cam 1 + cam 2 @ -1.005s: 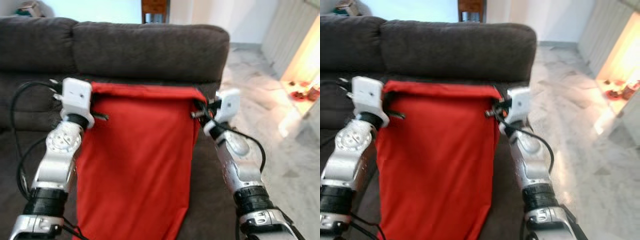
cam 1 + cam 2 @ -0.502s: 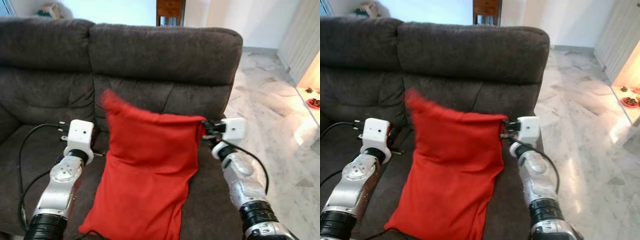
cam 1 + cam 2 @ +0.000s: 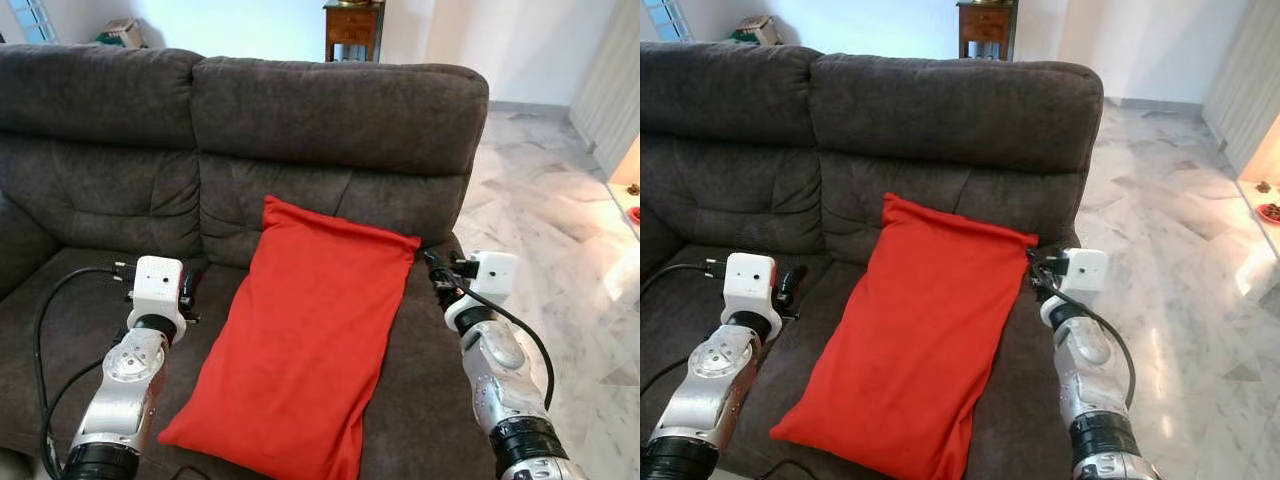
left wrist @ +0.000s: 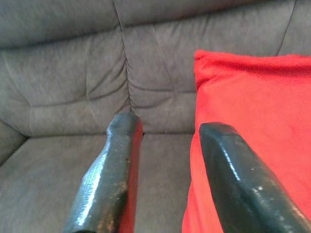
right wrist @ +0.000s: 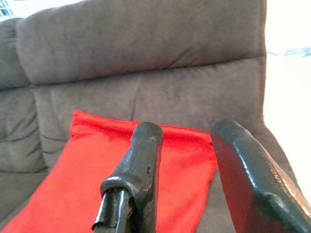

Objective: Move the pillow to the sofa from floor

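Observation:
The red pillow [image 3: 315, 330] lies flat on the seat of the dark grey sofa [image 3: 330, 110], its top edge resting against the backrest. My left gripper [image 3: 188, 290] hovers just off the pillow's left side, open and holding nothing; the left wrist view has the pillow [image 4: 252, 121] beside one finger. My right gripper [image 3: 437, 272] sits at the pillow's upper right corner, open, its fingers apart from the cloth. In the right wrist view the pillow [image 5: 97, 179] lies beyond the spread fingers [image 5: 141, 165].
A marble floor [image 3: 560, 220] runs along the sofa's right end. A wooden cabinet [image 3: 352, 22] stands behind the backrest. Black cables [image 3: 60, 300] loop from my left arm over the seat. The seat left of the pillow is bare.
Both grippers let go of the pillow's top corners and dropped lower. The pillow fell from hanging upright to lying on the seat. The camera has tilted, bringing more of the sofa into view.

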Available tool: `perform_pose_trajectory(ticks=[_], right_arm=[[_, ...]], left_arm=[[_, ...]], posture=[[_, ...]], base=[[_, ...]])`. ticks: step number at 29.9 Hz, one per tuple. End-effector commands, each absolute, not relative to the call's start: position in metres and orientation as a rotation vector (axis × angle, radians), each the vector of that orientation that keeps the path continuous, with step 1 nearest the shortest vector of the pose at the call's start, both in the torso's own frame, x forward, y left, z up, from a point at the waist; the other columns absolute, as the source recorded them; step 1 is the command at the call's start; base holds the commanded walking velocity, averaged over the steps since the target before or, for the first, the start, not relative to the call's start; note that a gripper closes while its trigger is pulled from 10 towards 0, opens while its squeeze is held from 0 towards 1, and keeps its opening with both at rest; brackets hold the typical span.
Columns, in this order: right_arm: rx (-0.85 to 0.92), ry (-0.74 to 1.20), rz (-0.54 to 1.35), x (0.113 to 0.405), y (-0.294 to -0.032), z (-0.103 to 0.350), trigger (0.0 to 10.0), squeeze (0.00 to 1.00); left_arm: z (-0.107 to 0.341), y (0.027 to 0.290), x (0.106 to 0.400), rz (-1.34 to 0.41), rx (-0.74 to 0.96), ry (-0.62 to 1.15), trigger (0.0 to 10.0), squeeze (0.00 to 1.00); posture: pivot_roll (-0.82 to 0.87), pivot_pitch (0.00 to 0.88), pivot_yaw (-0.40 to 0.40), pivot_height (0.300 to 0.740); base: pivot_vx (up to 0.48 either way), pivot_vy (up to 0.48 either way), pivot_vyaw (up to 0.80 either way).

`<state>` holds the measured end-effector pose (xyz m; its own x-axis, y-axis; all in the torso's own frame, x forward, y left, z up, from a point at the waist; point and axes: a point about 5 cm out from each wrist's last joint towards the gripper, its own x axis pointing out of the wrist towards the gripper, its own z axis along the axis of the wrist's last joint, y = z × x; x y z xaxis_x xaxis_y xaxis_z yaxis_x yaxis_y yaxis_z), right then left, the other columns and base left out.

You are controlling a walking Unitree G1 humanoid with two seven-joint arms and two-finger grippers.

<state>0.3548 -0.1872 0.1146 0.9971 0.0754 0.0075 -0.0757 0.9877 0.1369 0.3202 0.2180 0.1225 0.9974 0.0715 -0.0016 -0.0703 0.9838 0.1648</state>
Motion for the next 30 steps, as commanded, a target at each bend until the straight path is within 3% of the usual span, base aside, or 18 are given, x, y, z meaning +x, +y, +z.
perform_pose_trajectory(ticks=[1, 5, 9, 19, 24, 30], right_arm=[[0.143, 0.065, 0.024, 0.347, -0.198, 0.095, 10.0, 0.00], [0.123, 0.206, -0.020, 0.331, -0.208, 0.060, 10.0, 0.00], [0.130, 0.428, -0.153, 0.290, -0.228, 0.007, 10.0, 0.00], [0.140, 0.637, -0.315, 0.238, -0.242, -0.037, 10.0, 0.00], [0.151, 0.690, -0.318, 0.227, -0.235, -0.047, 10.0, 0.00], [0.153, 0.726, -0.324, 0.221, -0.235, -0.052, 10.0, 0.00]], left_arm=[[0.107, 0.220, 0.319, 0.094, 0.116, 0.055, 10.0, 0.00], [0.067, 0.225, 0.312, 0.103, 0.106, 0.201, 10.0, 0.00], [0.004, 0.230, 0.280, 0.115, 0.122, 0.492, 10.0, 0.00], [-0.043, 0.229, 0.235, 0.138, 0.095, 0.740, 10.0, 0.00], [-0.062, 0.224, 0.211, 0.132, 0.102, 0.855, 10.0, 0.00], [-0.066, 0.220, 0.206, 0.114, 0.113, 0.870, 10.0, 0.00]], posture=[[0.17, 0.092, 0.005, 0.740], [0.15, 0.075, -0.001, 0.740], [0.12, 0.047, 0.025, 0.740], [0.11, 0.000, 0.054, 0.740], [0.10, 0.000, 0.052, 0.740], [0.11, 0.000, 0.029, 0.740]], base=[[0.000, 0.000, 0.00], [0.000, 0.000, 0.00], [0.000, 0.000, 0.00], [0.000, 0.000, 0.00], [0.000, 0.000, 0.00], [0.000, 0.000, 0.00]])
